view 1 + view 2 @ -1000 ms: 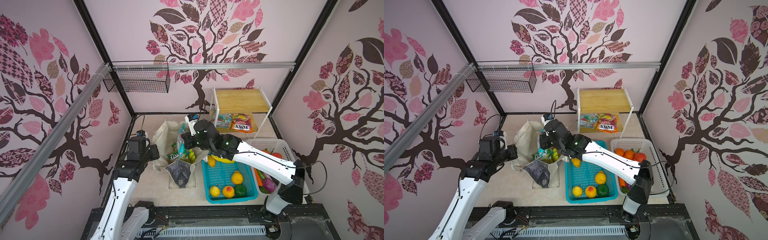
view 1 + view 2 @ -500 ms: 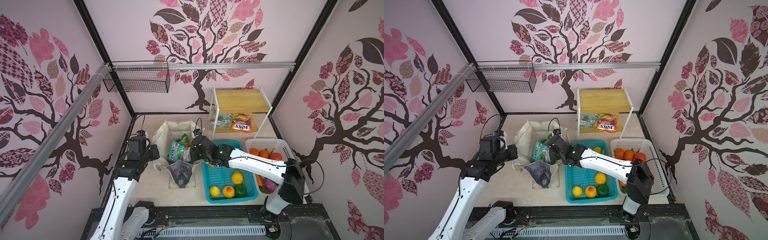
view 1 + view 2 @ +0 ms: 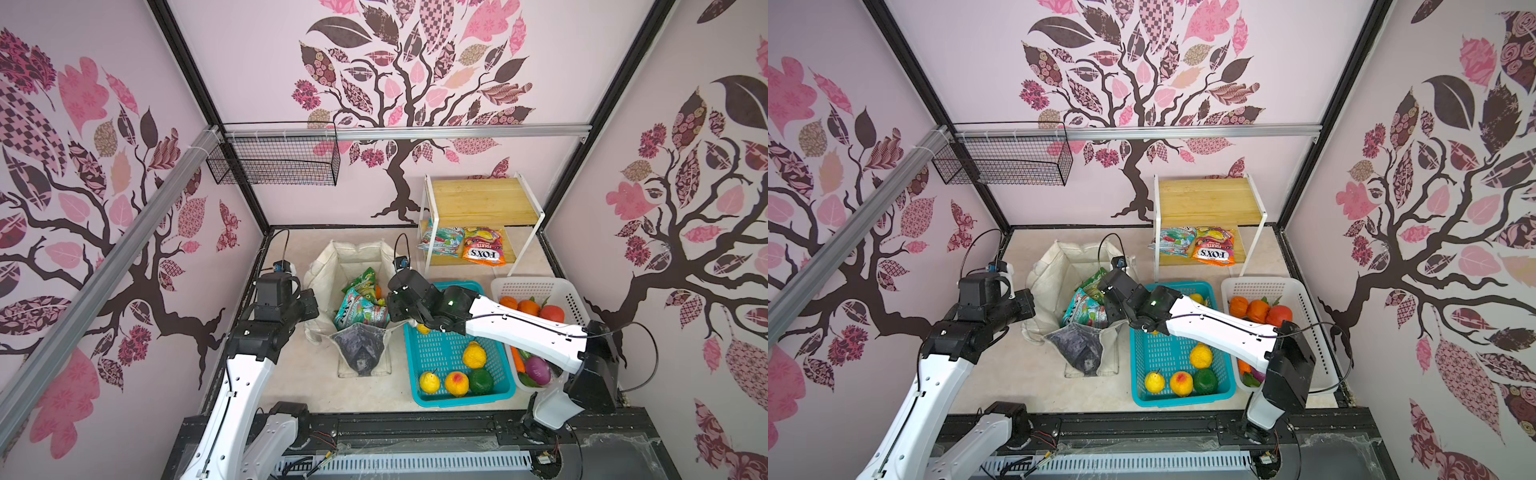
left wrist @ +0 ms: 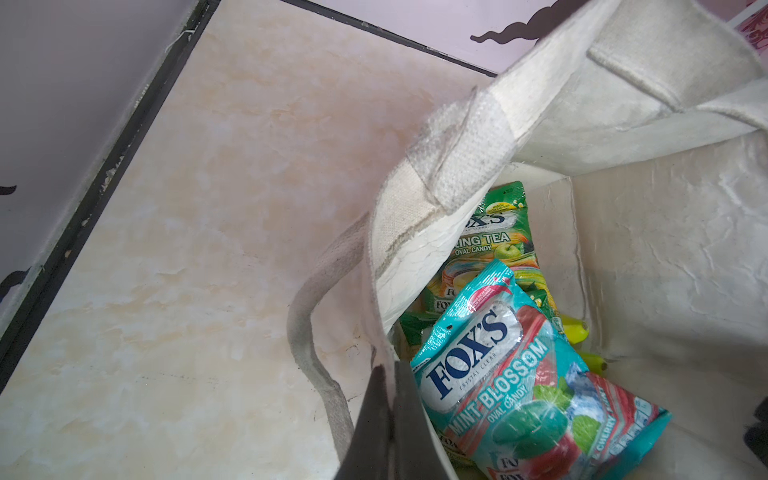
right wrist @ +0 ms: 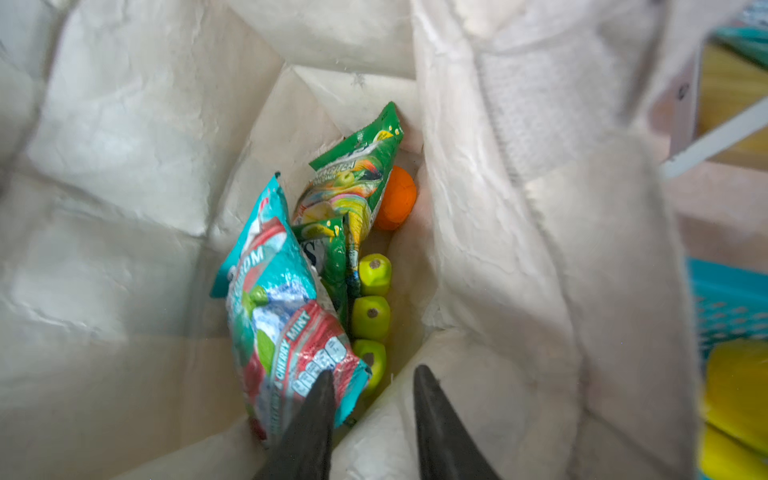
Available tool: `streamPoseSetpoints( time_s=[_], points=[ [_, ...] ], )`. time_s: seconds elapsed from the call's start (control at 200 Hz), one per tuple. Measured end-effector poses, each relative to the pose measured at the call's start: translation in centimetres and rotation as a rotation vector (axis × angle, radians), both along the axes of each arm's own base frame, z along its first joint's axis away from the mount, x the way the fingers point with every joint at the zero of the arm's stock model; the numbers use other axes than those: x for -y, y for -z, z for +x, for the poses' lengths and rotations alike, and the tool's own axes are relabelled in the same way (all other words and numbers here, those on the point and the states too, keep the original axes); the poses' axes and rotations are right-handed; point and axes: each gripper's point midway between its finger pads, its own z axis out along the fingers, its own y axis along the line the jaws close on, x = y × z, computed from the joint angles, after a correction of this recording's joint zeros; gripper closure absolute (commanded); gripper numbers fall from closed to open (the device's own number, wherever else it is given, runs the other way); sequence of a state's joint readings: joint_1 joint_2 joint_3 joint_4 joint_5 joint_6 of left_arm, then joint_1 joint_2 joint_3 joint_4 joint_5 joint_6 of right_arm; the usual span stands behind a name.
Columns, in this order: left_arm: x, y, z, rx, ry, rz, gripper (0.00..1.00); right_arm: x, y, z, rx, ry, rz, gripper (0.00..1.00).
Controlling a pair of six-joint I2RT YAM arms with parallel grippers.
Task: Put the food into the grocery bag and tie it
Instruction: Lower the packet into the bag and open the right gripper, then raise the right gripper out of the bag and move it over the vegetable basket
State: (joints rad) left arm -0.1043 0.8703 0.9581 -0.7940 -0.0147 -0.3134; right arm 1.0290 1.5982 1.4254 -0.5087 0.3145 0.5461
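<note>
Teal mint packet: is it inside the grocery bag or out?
Inside. The teal mint packet lies within the grocery bag's white walls, beside the banana bunch; the right gripper is open.

Pink walls (image 3: pixel 257 62) w/ tree decals, beige floor (image 3: pixel 316 386), wood shelf (image 3: pixel 482 203).

Banana bunch (image 5: pixel 371 318) partly beneath teal packet (image 5: pixel 282 316)

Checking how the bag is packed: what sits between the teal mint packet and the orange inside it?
A green FOX'S packet, inside the grocery bag, partly hiding the orange and overlapping the teal mint packet. The right wrist view shows it.
</note>
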Motion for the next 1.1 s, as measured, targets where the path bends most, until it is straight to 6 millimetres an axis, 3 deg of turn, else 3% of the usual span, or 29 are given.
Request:
streamPoseSetpoints(
  time_s=[0.08, 0.25, 0.69, 0.845, 0.94, 1.1],
  points=[
    [0.0, 0.0, 0.0, 0.000, 0.000, 0.000, 1.00, 0.5, -1.3, -0.2, 0.021, 0.000, 0.017, 0.37],
    [0.0, 0.0, 0.0, 0.000, 0.000, 0.000, 1.00, 2.3, -4.4, -0.7, 0.078, 0.023, 0.067, 0.01],
    [0.0, -0.1, -0.1, 0.004, 0.001, -0.002, 1.00, 9.8, -9.9, -3.0, 0.289, 0.073, 0.156, 0.00],
    [0.1, -0.3, -0.1, 0.010, 0.006, -0.006, 1.00, 12.7, -10.8, -2.4, 0.330, 0.148, 0.163, 0.00],
    [0.2, -0.3, -0.1, 0.011, 0.008, -0.008, 1.00, 14.6, -10.0, -1.2, 0.327, 0.209, 0.143, 0.00],
    [0.3, -0.3, -0.2, 0.010, 0.013, -0.012, 1.00, 18.7, -6.3, 0.5, 0.277, 0.322, 0.073, 0.00]
  ],
)
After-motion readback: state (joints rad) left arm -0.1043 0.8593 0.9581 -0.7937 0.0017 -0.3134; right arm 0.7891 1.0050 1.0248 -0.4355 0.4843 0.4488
